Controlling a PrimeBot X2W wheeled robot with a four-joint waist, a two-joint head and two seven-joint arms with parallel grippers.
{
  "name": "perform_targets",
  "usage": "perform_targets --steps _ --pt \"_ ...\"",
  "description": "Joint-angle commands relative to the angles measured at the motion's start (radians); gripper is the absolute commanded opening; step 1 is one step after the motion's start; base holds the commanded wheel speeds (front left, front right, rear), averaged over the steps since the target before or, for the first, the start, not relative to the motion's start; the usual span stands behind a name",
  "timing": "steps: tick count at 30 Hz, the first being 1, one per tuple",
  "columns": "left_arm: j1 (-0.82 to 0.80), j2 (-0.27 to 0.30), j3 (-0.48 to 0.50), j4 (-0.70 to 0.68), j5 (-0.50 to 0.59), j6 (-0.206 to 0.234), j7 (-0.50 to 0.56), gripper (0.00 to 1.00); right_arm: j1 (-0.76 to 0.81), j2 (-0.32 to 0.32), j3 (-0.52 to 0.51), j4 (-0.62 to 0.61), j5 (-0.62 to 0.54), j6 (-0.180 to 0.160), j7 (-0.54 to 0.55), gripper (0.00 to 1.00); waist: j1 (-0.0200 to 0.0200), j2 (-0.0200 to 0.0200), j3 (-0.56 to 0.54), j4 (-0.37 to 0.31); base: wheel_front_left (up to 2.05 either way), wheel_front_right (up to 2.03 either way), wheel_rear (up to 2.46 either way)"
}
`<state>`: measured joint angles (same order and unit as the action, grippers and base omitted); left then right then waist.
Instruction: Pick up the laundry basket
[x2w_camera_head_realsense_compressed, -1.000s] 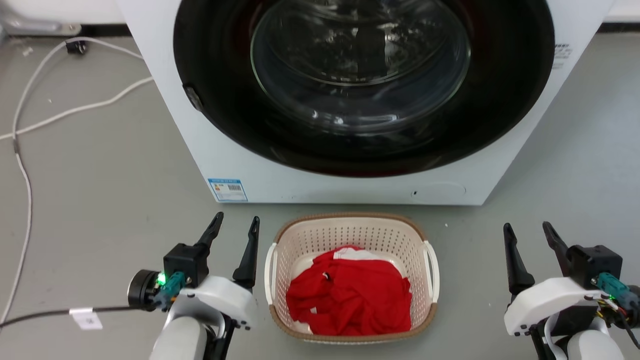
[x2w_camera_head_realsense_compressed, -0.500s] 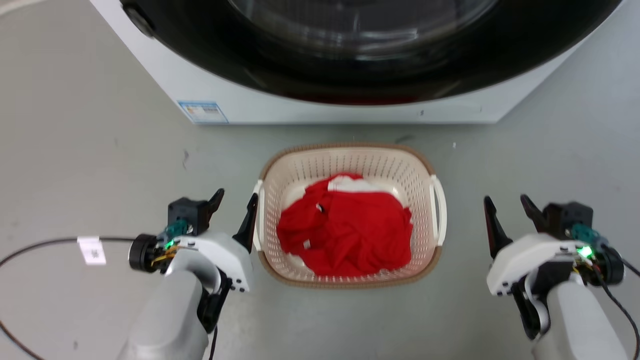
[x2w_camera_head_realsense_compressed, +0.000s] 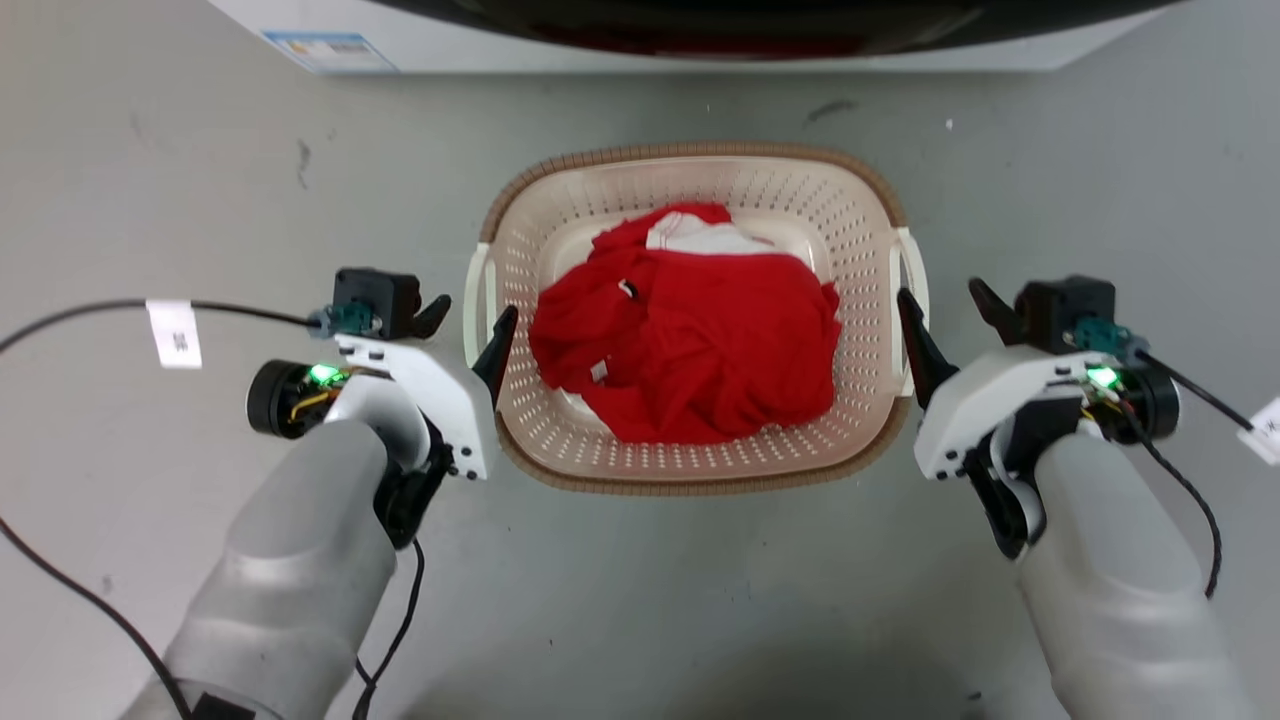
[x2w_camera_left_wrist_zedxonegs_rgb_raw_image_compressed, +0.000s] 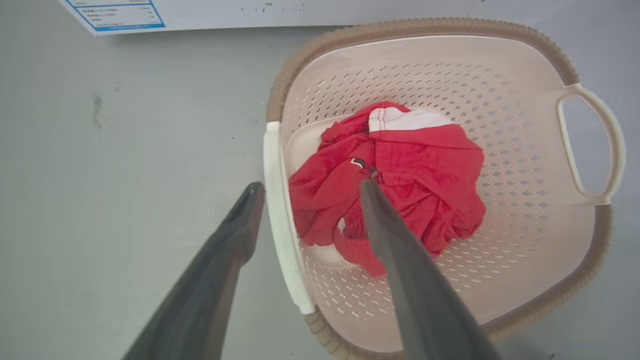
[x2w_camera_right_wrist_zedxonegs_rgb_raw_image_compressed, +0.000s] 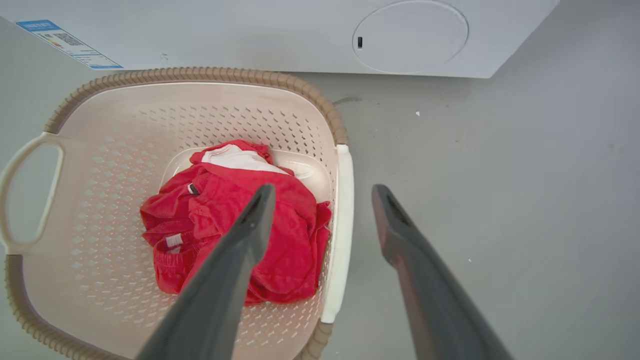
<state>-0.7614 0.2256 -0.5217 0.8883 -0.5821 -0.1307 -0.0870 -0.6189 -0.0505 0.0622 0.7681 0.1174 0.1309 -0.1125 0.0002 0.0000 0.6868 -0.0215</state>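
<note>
Squarely between the left hand (x2w_camera_head_realsense_compressed: 475, 312) and the right hand (x2w_camera_head_realsense_compressed: 940, 292), the laundry basket (x2w_camera_head_realsense_compressed: 690, 152) is seen on the grey floor (x2w_camera_head_realsense_compressed: 180, 170), in front of the washer (x2w_camera_head_realsense_compressed: 560, 55).
Each hand is held with its fingers apart: the left hand's are spread across the left white handle (x2w_camera_left_wrist_zedxonegs_rgb_raw_image_compressed: 277, 200), one outside the wall and one over the red garment (x2w_camera_head_realsense_compressed: 700, 350) inside; the right hand's are set likewise across the right handle (x2w_camera_right_wrist_zedxonegs_rgb_raw_image_compressed: 342, 225). Contact with either handle cannot be told.

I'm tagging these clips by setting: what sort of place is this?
Likely a laundry area, perhaps a test room: a white washing machine stands on a grey floor, with a laundry basket of red clothing before it.
</note>
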Motion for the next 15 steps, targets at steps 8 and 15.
perform_targets --steps 8,15 --pt "-0.118 0.051 -0.12 0.051 -0.14 0.0 0.077 1.0 -0.163 0.0 0.061 0.186 0.057 0.0 -0.002 1.0 -0.0002 0.0 0.1 -0.013 0.0 0.0 0.0" --pt "-0.196 0.086 -0.206 0.08 -0.247 0.0 0.171 1.0 -0.274 0.0 0.116 0.321 0.094 0.0 0.031 1.0 -0.0002 0.0 0.142 -0.017 0.0 0.0 0.0"
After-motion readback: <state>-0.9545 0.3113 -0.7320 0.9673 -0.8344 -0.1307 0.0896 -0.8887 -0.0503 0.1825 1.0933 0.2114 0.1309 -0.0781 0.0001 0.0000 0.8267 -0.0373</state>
